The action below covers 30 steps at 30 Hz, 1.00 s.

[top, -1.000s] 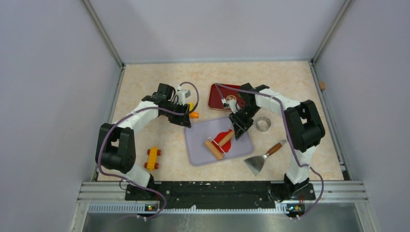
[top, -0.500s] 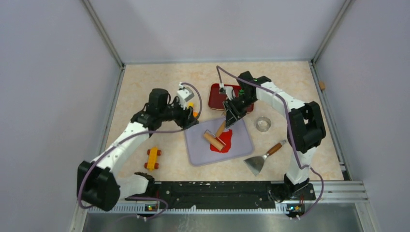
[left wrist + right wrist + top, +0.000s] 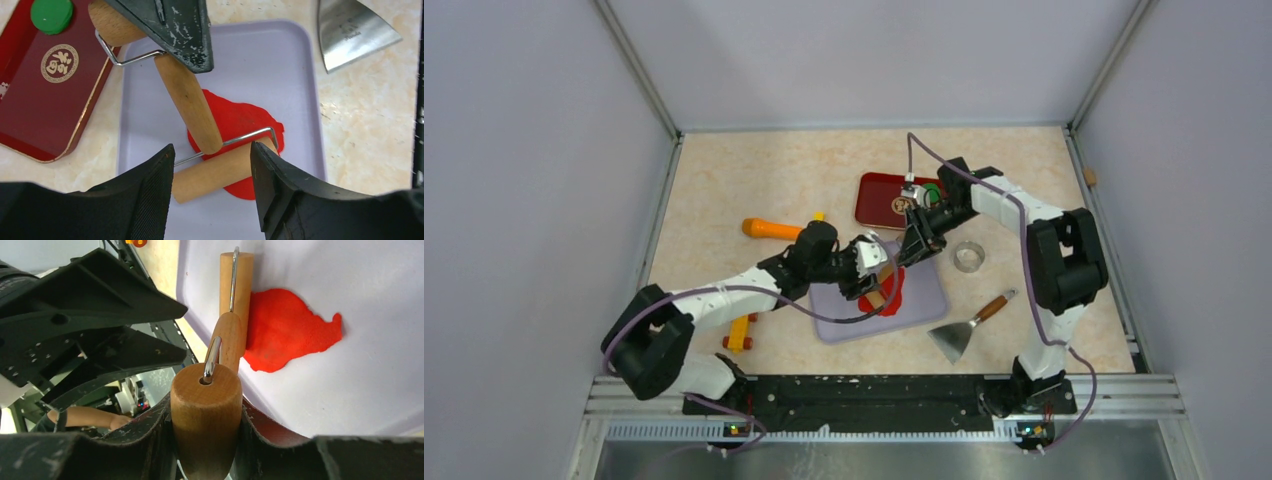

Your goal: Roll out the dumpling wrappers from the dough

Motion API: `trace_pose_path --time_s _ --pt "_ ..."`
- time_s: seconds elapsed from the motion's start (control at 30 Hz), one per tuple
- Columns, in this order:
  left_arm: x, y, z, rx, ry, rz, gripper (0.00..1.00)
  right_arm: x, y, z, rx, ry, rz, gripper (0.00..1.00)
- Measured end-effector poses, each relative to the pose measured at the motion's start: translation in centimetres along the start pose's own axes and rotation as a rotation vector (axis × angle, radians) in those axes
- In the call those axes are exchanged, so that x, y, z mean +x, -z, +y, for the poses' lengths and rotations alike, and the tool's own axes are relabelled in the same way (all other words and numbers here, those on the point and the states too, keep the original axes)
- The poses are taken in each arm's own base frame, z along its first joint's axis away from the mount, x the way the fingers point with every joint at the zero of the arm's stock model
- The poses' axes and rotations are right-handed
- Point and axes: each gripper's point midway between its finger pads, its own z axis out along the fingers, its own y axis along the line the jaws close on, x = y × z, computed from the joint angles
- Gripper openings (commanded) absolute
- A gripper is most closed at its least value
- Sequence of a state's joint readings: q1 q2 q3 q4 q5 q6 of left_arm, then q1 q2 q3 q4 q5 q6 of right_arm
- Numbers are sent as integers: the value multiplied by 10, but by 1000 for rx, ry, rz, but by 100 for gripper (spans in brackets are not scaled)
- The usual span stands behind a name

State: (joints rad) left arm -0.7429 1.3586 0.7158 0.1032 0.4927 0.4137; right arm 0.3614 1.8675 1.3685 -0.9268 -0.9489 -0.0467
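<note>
Left gripper (image 3: 212,165) newly arrived over lilac board (image 3: 280,60), jaws spread above roller (image 3: 187,105), holding nothing. Right gripper (image 3: 206,412) pinches roller's small end barrel. Dough (image 3: 245,120): 1 flattened ragged patch under roller; 0 wrappers yet, more rolling likely needed.

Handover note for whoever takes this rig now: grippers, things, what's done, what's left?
Right gripper: shut on the roller's small end barrel.
Left gripper: open, over the roller barrel, holding nothing.
Dough: flat ragged patch on the board, barrel at its edge.
Green disc on the tray; ring and scraper right of the board.
Done: dough flattened.
Left: cut round wrappers; none in view.
</note>
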Motion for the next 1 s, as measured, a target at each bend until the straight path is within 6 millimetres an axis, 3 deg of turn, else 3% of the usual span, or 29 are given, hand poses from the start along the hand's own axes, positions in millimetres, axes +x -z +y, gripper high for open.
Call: trace_pose_path --time_s 0.3,0.4,0.53,0.57,0.7,0.77,0.93,1.0 --pt "12 -35 16 -50 10 4 55 4 5 6 -40 -35 -32 0" --pt "13 -47 16 -34 12 11 38 4 5 8 -45 -39 -35 0" --pt "10 -57 17 -8 28 8 2 5 10 8 -42 -50 -42 0" --pt "8 -58 18 -4 28 6 0 7 12 8 -43 -59 -42 0" --pt "0 -60 18 13 24 -9 0 8 18 11 -37 -47 -54 24" --pt "-3 -60 17 26 24 -15 0 9 20 12 -24 -49 -57 32" --pt "-5 -60 10 65 33 -9 0 15 22 12 4 -81 -57 32" --pt "-5 -60 4 83 37 1 0 22 21 10 17 -101 -49 20"
